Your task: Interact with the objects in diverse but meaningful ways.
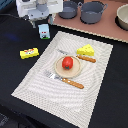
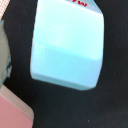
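While the white robot gripper [image 1: 40, 21] hung directly over the white-blue milk carton [image 1: 44, 31], its fingertips stood wide apart. Pale blue, the carton [image 2: 67, 45] filled most of the wrist view, standing on the black tabletop [image 1: 15, 70].

All else is placed from the striped beige placemat [image 1: 35, 85]. At its middle sat a small tan round plate [image 1: 64, 71] bearing the red tomato [image 1: 67, 63]. A wooden-handled fork [image 1: 65, 80] and a wooden-handled knife [image 1: 79, 56] lay on either side of the plate. The holed yellow cheese wedge [image 1: 86, 50] rested near the middle of the mat's far edge. Off the mat, toward the exterior view's left, lay the yellow rectangular box [image 1: 29, 52]. Beyond the mat, two grey pots [image 1: 92, 11] stood on a pinkish board [image 1: 100, 27].
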Robot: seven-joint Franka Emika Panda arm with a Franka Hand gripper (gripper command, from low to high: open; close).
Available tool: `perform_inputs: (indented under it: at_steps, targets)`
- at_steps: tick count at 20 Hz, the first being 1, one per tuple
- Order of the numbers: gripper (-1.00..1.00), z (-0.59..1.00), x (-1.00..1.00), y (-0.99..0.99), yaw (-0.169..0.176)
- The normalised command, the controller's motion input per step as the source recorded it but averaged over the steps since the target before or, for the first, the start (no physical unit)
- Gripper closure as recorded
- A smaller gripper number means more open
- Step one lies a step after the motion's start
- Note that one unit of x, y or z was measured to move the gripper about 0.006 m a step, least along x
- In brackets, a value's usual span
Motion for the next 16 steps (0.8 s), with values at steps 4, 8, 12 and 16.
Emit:
perform_inputs:
  at_steps: [4,8,12,16]
  targets:
    - [-1.0,-0.35,-0.13,0.04,-0.011]
    - [-1.0,-0.32,-0.16,0.01,-0.009]
    - [1.0,-0.32,-0.16,0.01,-0.005]
    - [1.0,-0.35,-0.18,0.01,-0.001]
